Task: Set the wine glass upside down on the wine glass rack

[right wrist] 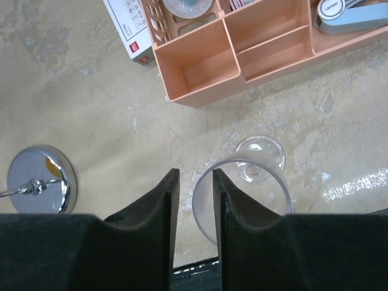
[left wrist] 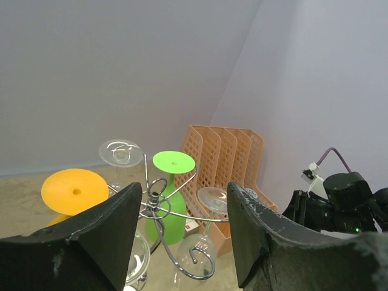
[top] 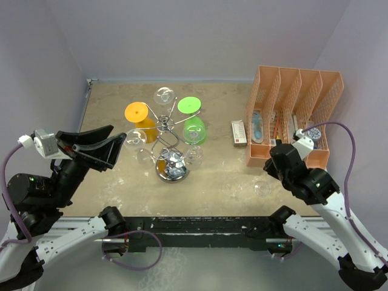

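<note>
Right pincer (right wrist: 195,176) is over the glass (right wrist: 248,188), jaws narrow with a gap showing. The near rim sits in that gap, and I can't tell if they bite it. The glass stands upright on the table (top: 218,176), at 4 o'clock from the rack (top: 170,148) and well apart from it.

Left pincer (left wrist: 185,191) is wide and empty, raised at the rack's 9 o'clock.

The dangers: that's a pinch on a thin, slick rim, so the glass could swivel or slip out on the lift and the flip. The rack is crowded too. An orange glass (top: 138,112), a green glass (top: 194,127) and clear ones hang there, so a loose swing in could knock one off or tip the stand.

The organiser (top: 294,115) is close at the glass's 1 o'clock, with a small box (top: 239,133) beside it.

The table is mottled beige with glossy patches, so a nudge may send the glass sliding. Plain lilac walls close in on three sides.
</note>
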Motion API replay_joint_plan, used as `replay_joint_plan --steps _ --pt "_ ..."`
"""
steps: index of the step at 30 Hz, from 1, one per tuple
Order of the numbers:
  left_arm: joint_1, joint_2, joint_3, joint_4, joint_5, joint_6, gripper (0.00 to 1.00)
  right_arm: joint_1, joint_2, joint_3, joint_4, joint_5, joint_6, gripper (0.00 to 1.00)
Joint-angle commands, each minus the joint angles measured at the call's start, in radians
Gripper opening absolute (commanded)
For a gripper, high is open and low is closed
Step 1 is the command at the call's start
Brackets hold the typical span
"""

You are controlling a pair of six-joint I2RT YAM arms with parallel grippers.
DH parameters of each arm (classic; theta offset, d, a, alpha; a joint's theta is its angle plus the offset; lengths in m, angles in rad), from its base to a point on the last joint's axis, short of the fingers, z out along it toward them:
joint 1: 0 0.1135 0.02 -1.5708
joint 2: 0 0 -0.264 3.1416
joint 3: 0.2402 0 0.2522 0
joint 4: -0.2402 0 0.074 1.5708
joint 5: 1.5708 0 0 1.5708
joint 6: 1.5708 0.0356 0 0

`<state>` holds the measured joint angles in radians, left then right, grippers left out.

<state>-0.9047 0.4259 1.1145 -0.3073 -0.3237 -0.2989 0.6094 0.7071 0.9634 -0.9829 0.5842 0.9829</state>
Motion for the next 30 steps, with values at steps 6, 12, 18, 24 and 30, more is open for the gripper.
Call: replay_joint_plan --steps 6,12,18,24,30 --pt "-0.002 -0.007 0.006 0.022 -0.011 -0.006 0.55 0.001 0.013 -0.033 0.029 0.002 0.051 0.14" --pt "-0.002 0.0 0.005 0.034 -0.011 -0.01 0.55 0.001 -0.005 0.001 0.044 -0.003 0.051 0.0" --pt "-0.002 0.019 0.006 0.05 0.0 -0.018 0.55 0.001 -0.041 0.011 0.099 -0.069 0.046 0.0" --pt "-0.002 0.035 0.019 0.077 0.01 -0.023 0.56 0.001 -0.095 0.008 0.195 -0.141 0.016 0.0" --pt "-0.002 0.068 0.03 0.102 0.017 -0.048 0.64 0.001 -0.148 0.031 0.285 -0.156 0.017 0.0"
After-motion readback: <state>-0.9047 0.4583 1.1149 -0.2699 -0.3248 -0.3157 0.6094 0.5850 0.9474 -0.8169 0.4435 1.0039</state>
